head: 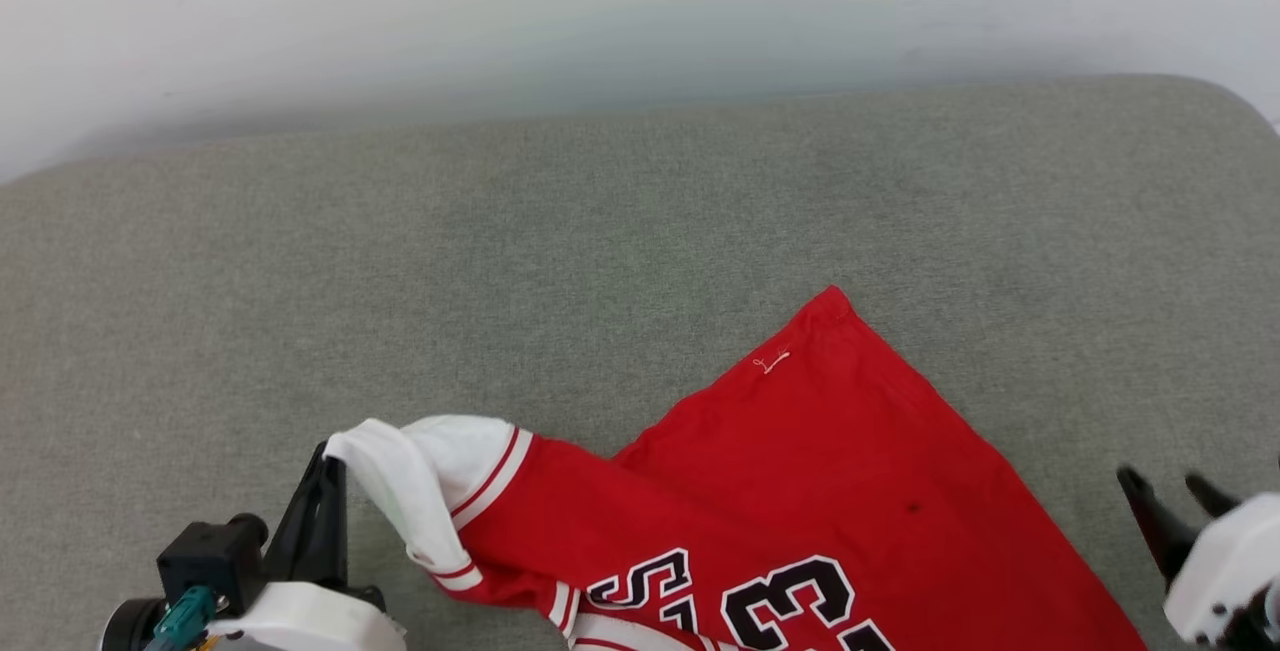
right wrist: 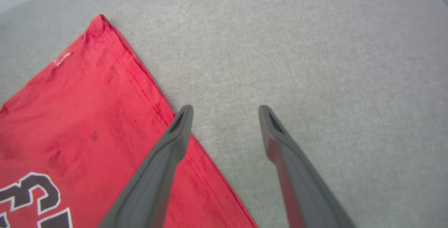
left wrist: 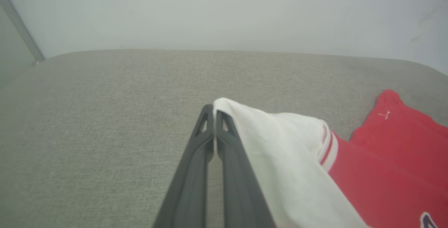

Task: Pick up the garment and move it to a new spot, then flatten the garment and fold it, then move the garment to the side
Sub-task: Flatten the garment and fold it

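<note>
Surface: a table [head: 640, 231] covered in grey woven fabric, with a pale wall [head: 600, 11] behind its far edge.
Garment: the red garment [head: 820, 461] lies on the near half of the table, right of centre in the head view. It runs off that view's bottom edge.
Hem corner: one pointed hem corner [head: 832, 299] reaches toward the middle of the table and lies flat.
Thread mark: a small white thread mark [head: 770, 362] sits just inside that corner.
Lettering: black lettering [head: 790, 601] with a white outline shows on the red cloth near the bottom edge, partly cut off.
Sleeve: the white sleeve [head: 440, 451] extends to the left of the red body and is bunched and raised at its outer end.
Trim: red-and-white striped trim [head: 495, 471] marks the seam where the sleeve meets the red cloth.
Left claw: the left claw [head: 330, 456] is at the lower left. Its two dark fingers are pressed together on the sleeve's outer edge. In the left wrist view the white cloth [left wrist: 287, 144] drapes away from the fingertips [left wrist: 224, 119].
Right claw: the right claw [head: 1162, 481] is at the lower right, spread wide and holding nothing.
Right claw position: in the right wrist view one finger [right wrist: 182, 123] lies over the garment's [right wrist: 87, 116] side hem and the other over bare table. Neither touches the cloth.
</note>
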